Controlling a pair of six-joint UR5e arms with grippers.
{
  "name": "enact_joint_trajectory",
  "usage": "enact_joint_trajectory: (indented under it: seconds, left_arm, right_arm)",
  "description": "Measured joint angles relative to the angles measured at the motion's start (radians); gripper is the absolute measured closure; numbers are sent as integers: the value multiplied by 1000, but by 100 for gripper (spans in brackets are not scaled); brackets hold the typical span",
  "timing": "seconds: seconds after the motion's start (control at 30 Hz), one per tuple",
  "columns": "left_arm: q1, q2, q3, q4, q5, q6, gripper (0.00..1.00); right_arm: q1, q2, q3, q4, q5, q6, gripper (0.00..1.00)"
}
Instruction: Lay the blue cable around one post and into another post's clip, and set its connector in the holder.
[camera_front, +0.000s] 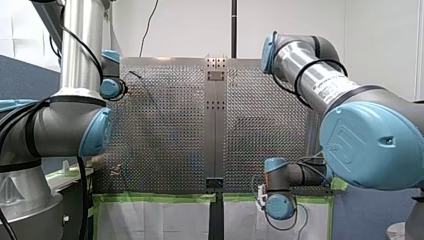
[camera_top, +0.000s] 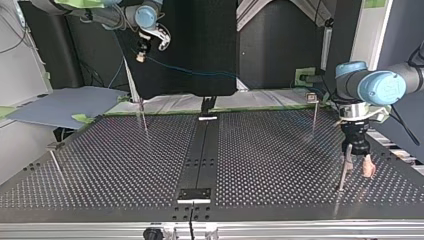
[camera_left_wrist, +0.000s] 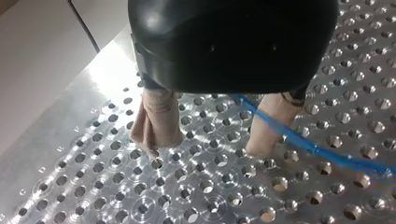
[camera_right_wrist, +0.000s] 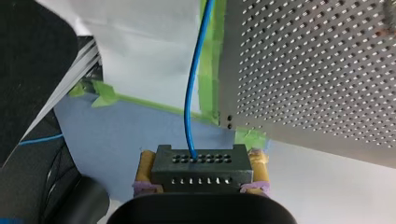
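Observation:
In the right wrist view my right gripper (camera_right_wrist: 198, 179) is shut on the black connector (camera_right_wrist: 194, 167), yellow pads at both of its ends. The blue cable (camera_right_wrist: 192, 93) rises out of the connector. The top view has this gripper (camera_top: 144, 50) high at the left, beyond the table's far edge. At that view's right my left gripper (camera_top: 358, 162) hangs open just over the plate, beside a thin post (camera_top: 342, 174). In the left wrist view its beige fingers (camera_left_wrist: 156, 123) stand apart with nothing between them, and the blue cable (camera_left_wrist: 303, 142) crosses one finger's outer side.
More thin posts stand on the perforated table (camera_top: 275, 165): one at the far left (camera_top: 143, 114), one at the near left (camera_top: 55, 162), and one with a clip at the far right (camera_top: 313, 100). A block (camera_top: 195, 194) sits on the dark centre strip. Green tape (camera_right_wrist: 215, 56) edges the plate.

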Motion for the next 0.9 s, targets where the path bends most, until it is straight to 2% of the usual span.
enact_joint_trajectory:
  seconds: [0.07,0.17,0.3,0.4,0.63,0.73,0.9]
  left_arm:
    - [0,0,0,1,1,0,0]
    - [0,0,0,1,2,0,0]
    - [-2,0,0,1,2,-1,0]
    - [-3,0,0,1,2,-1,0]
    - [-5,0,0,-1,2,-1,0]
    - [-7,0,0,-1,2,0,0]
    - [-10,0,0,-1,2,0,0]
  right_arm:
    - [-23,0,9,-23,-23,-8,100]
    - [-54,-10,-3,-55,-55,-14,100]
    - [-95,-42,-37,-80,-95,-11,100]
    - [-124,-70,-60,-67,-125,6,100]
    - [-196,-142,-85,-31,-196,62,100]
    - [-224,-169,-86,-14,-224,71,100]
    - [-276,-188,-86,7,-276,72,100]
